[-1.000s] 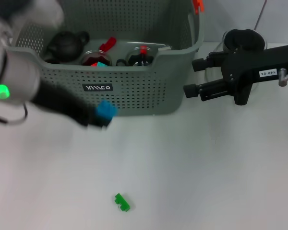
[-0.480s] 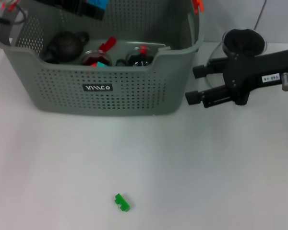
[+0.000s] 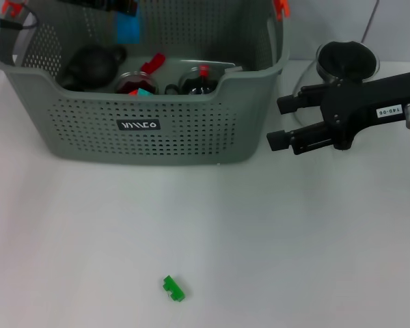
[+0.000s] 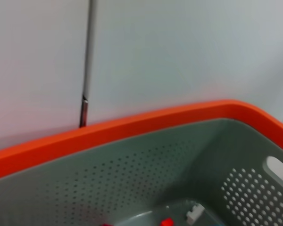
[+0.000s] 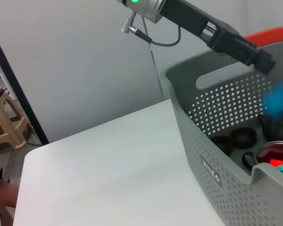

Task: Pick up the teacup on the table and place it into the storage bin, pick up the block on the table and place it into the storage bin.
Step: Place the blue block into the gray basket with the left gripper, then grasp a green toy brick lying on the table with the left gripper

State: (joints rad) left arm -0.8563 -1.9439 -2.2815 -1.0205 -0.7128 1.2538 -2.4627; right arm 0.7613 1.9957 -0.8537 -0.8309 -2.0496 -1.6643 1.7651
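The grey-green storage bin [image 3: 191,140] stands at the back left of the white table; its wall [image 5: 226,155] and its inside [image 4: 132,183] show in the wrist views. My left gripper [image 3: 117,5] hovers open over the bin's back left, also seen as the left gripper [image 5: 254,55]. A blue block [image 3: 128,29] is in the air just under it, apart from the fingers, blurred as the blue block [image 5: 276,101]. A green block [image 3: 173,288] lies on the table near the front. My right gripper [image 3: 281,123] stands open and empty right of the bin. No teacup shows on the table.
Inside the bin lie a black teapot [image 3: 92,63], glass cups with red contents [image 3: 133,83] and small dark cups [image 5: 244,137]. A round black-topped glass vessel [image 3: 347,58] stands behind the right arm. The end of the bin's orange handle shows at its right rim.
The left arm swung up from the bin's front to over its back left with the blue block. The block has now left the fingers and dropped a little. The right gripper barely shifted.
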